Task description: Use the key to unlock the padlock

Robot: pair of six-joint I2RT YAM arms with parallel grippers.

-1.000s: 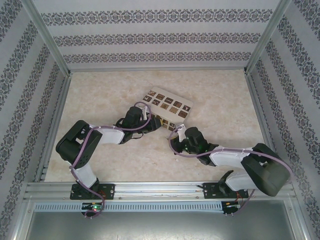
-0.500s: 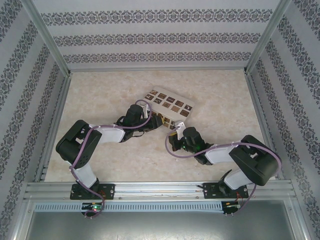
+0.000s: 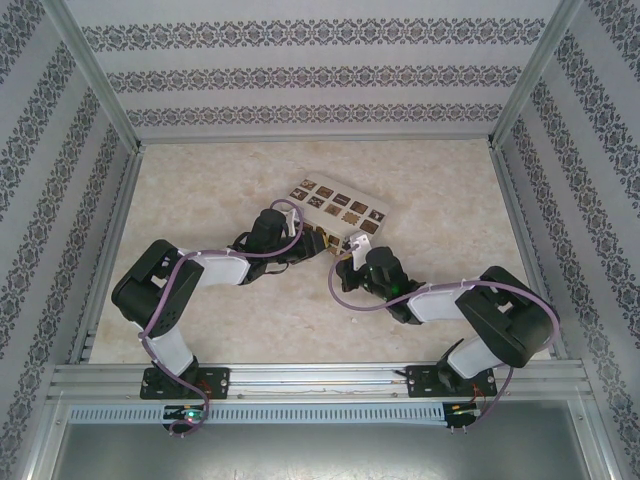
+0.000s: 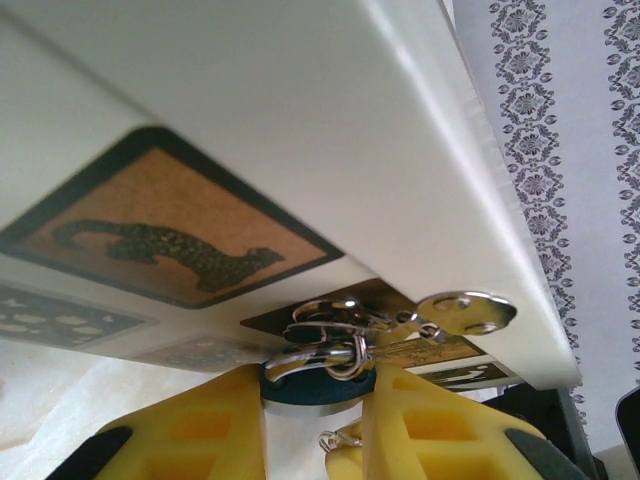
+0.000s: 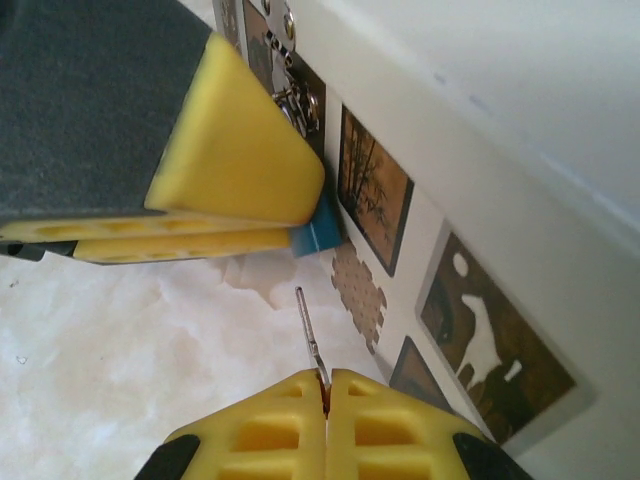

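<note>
The teal-blue padlock is clamped between my left gripper's yellow fingers, right against the side of the cream box. Its silvery shackle points toward the box, with wire rings and a round silver tag hanging on it. My right gripper is shut on the key, whose thin blade sticks out toward the padlock, a short gap away. In the top view my left gripper and right gripper almost meet at the box's near edge.
The cream box with dark patterned squares lies tilted mid-table, just behind both grippers. A pale marbled tabletop spreads around it. Patterned walls and metal frame posts close in the left, right and back sides.
My right arm has swung up and to the left, bringing the key closer to the padlock and the box. The left arm has stayed where it was.
</note>
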